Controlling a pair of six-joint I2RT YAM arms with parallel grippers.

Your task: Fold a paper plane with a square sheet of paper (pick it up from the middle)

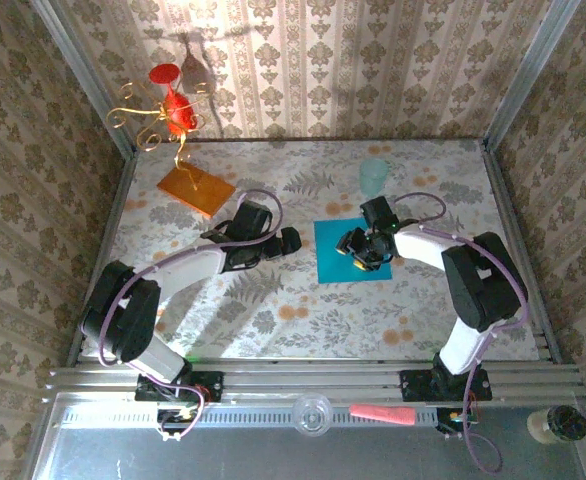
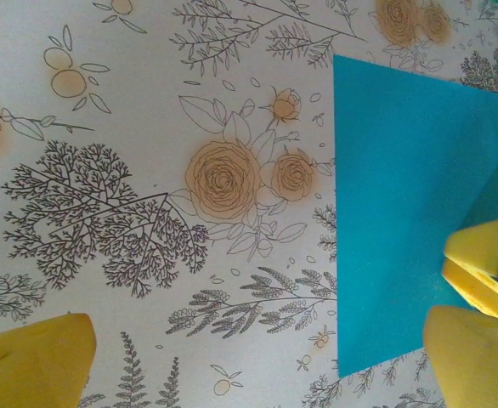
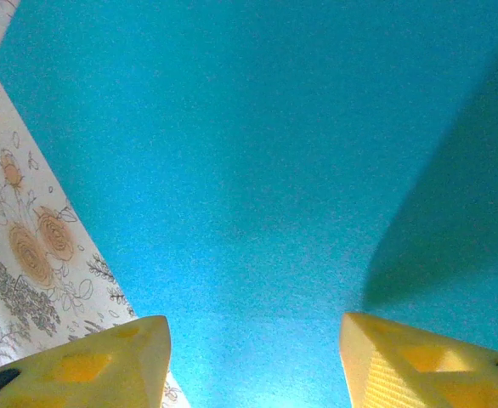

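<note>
item: first step in hand, picking up the square sheet of paper [image 1: 333, 252] from its middle; no fold is showing yet, and no paper plane is taking shape. location: in the top view the sheet is lying flat on the flowered table [image 1: 303, 310], a little toward 3 o'clock of the table's middle, with a pale cup [image 1: 374, 176] well apart at its 12 o'clock and an orange slab [image 1: 195, 188] well apart at its 10 o'clock. right gripper [image 1: 365, 250]: hanging over about the sheet's middle, its yellow fingers [image 3: 104, 361] standing partly apart with bare blue paper [image 3: 257, 170] showing between them; nothing is being held, and whether the tips are touching the paper cannot be told. left gripper [image 1: 291, 240]: waiting just beside the sheet's 9 o'clock edge, over bare table, its fingers [image 2: 28, 361] spread wide and gripping nothing; in its own wrist view the sheet [image 2: 410, 212] is lying toward 3 o'clock. next move, as judged: the right gripper is needing to press down and pinch the thin paper into a small ridge, since flat paper is offering no edge to grip there.
</note>
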